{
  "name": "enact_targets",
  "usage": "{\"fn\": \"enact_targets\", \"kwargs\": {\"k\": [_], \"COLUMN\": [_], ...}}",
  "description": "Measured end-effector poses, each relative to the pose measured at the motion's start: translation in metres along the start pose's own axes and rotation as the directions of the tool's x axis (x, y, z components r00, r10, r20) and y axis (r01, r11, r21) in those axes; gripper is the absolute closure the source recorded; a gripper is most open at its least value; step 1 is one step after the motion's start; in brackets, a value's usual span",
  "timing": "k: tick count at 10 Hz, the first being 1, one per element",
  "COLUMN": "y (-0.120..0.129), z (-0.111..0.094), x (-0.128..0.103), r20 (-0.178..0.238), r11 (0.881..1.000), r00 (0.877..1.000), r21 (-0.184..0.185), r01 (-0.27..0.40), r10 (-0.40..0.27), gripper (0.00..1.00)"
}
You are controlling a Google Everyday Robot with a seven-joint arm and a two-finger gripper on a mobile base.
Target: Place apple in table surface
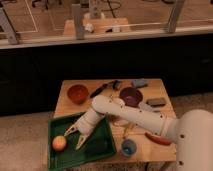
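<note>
Apple beside open, down-angled gripper

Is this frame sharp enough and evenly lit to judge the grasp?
Camera view: soft throughout, edges smeared; the hand is open over the green tray, apple apart from it; lighting is flat, table surface without glare, background band dark.
</note>
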Motion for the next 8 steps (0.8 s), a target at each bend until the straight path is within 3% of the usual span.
{"fn": "enact_targets", "kwargs": {"k": [2,6,8], "y": [0.0,-0.011,-0.015], "z": [-0.001,-0.001,0.002], "x": [0.001,0.012,0.014], "r20": [-0.001,-0.052,-0.062], "r11": [1.0,0.99,0.982], "r00": [1.0,0.989,0.98], "r21": [0.001,0.032,0.027], "r01": [-0.003,-0.138,-0.189], "r10": [0.003,0.14,0.191], "gripper": [0.4,0.4,0.4]}}
